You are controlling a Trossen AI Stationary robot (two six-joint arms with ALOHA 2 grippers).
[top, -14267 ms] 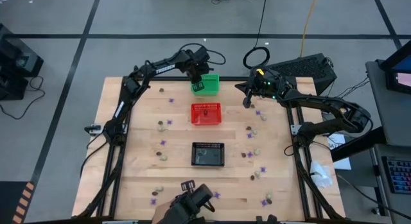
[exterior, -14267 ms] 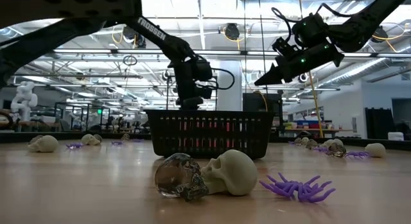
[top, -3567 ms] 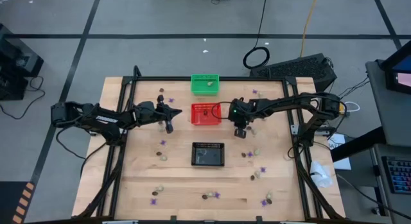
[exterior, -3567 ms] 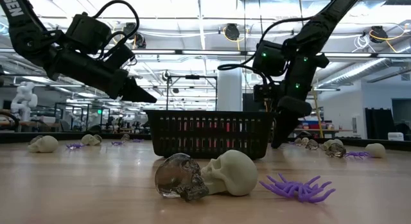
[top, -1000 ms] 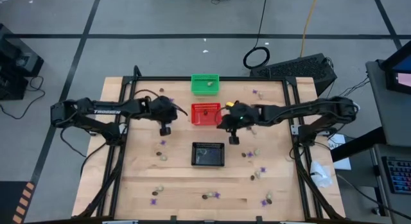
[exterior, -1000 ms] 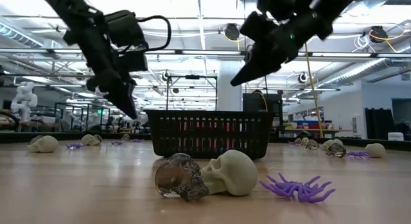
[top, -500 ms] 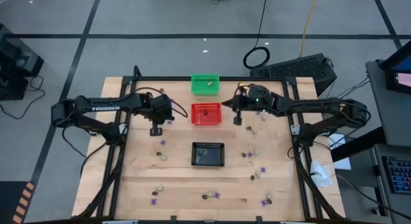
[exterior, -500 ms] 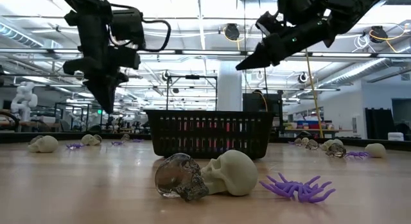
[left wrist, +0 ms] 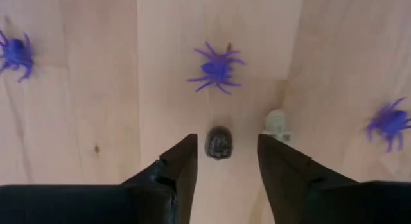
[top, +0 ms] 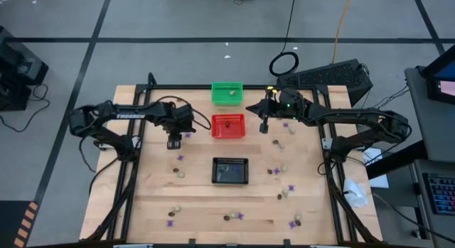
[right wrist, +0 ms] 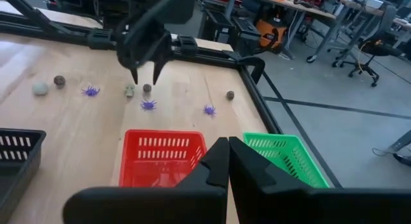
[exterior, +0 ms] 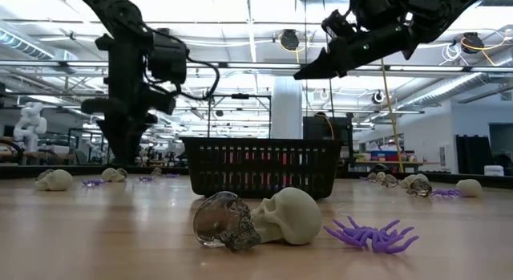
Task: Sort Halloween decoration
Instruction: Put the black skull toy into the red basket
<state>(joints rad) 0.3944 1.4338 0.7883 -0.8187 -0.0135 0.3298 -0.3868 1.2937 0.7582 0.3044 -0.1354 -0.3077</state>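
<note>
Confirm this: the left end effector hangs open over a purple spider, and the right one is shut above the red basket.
Wrong target. The left end effector hangs open over a dark trinket, per the left wrist view; the spider lies beyond it. The right end effector part stands.

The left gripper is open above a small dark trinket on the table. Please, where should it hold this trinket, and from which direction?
Grip the dark trinket across its rounded middle, coming straight down. It lies below the open left gripper fingers. Its compact shape offers no handle, and a cream trinket lies close beside one finger, so descending vertically probably avoids nudging it.
</note>
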